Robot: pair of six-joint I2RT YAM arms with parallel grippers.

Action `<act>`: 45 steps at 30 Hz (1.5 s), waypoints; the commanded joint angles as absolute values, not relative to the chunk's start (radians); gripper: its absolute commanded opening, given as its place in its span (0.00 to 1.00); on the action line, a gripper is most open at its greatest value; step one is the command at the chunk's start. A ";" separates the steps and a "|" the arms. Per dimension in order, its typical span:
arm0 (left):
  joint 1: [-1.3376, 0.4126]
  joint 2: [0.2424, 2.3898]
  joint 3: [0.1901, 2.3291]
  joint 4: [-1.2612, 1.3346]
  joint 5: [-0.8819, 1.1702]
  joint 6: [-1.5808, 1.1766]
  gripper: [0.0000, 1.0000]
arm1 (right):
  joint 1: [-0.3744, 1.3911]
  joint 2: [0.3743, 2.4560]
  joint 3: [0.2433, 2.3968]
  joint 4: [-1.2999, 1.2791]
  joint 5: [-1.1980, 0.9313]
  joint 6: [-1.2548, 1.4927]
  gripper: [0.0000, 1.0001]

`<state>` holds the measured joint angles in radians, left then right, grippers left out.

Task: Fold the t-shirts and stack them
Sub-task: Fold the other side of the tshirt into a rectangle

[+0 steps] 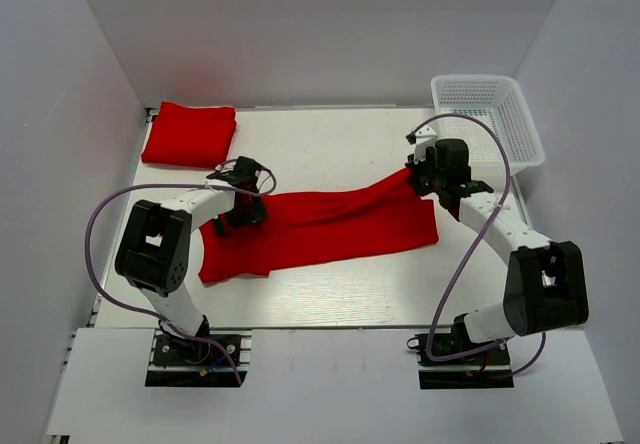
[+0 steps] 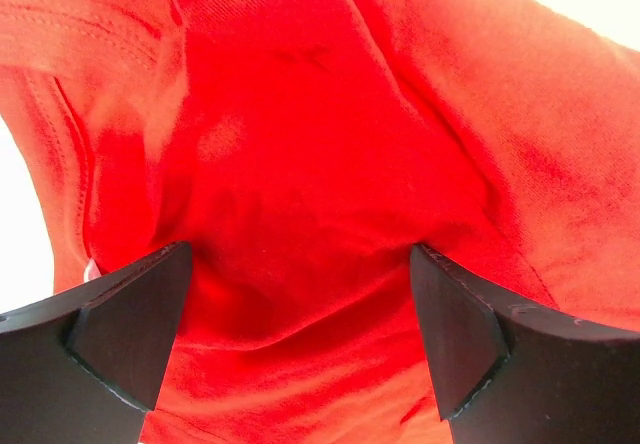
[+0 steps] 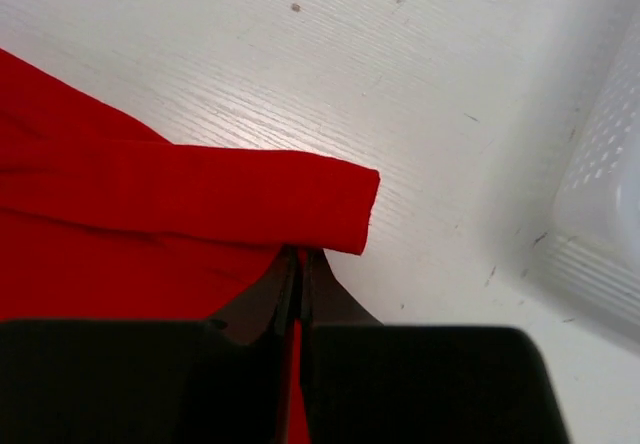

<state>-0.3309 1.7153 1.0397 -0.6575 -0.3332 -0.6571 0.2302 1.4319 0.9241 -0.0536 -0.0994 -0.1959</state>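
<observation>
White walls (image 1: 300, 24) close in a pale wood-grain bench (image 1: 330, 144) on 3 sides; 2 red shirts on it; folded t-shirt (image 1: 190, 134) lies as a flat rectangle in the far left corner, close to the left arm, well apart from the right arm; spread t-shirt (image 1: 320, 226) lies lengthwise across the middle of the bench, between the 2 arms, left end nearer the front edge, right end drawn up toward the far right; white mesh basket (image 1: 490, 114) stands at the far right corner, nothing visible inside it; left claw (image 2: 300, 249) is over the left end of the spread t-shirt, jaws wide apart, wrinkled red fabric filling the gap between the 2 black fingers (image 2: 130, 334); cannot tell whether the fingers touch the cloth; right claw (image 3: 300, 256) has its jaws pressed together on the right edge of the spread t-shirt, a thin strip of red showing between them; that corner is raised off the bench; a folded-over hem lies just ahead of the fingertips; basket just beside the right claw, not touching.
</observation>
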 commanded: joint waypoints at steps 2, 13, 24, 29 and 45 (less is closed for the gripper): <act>-0.318 1.724 1.068 -0.658 -0.359 -0.649 1.00 | 0.218 1.370 0.876 0.032 -0.026 -0.263 0.00; -0.299 1.756 1.100 -0.669 -0.341 -0.617 1.00 | 0.201 1.287 0.743 -0.270 0.143 0.229 0.27; -0.299 1.756 1.149 -0.690 -0.330 -0.588 1.00 | 0.190 1.258 0.814 -0.350 0.065 0.222 0.90; -0.299 1.718 1.173 -0.713 -0.279 -0.542 1.00 | 0.190 1.284 0.838 -0.379 -0.164 0.207 0.90; -0.299 1.782 1.305 -0.841 -0.210 -0.523 1.00 | 0.149 1.470 0.973 -0.538 -0.166 0.403 0.89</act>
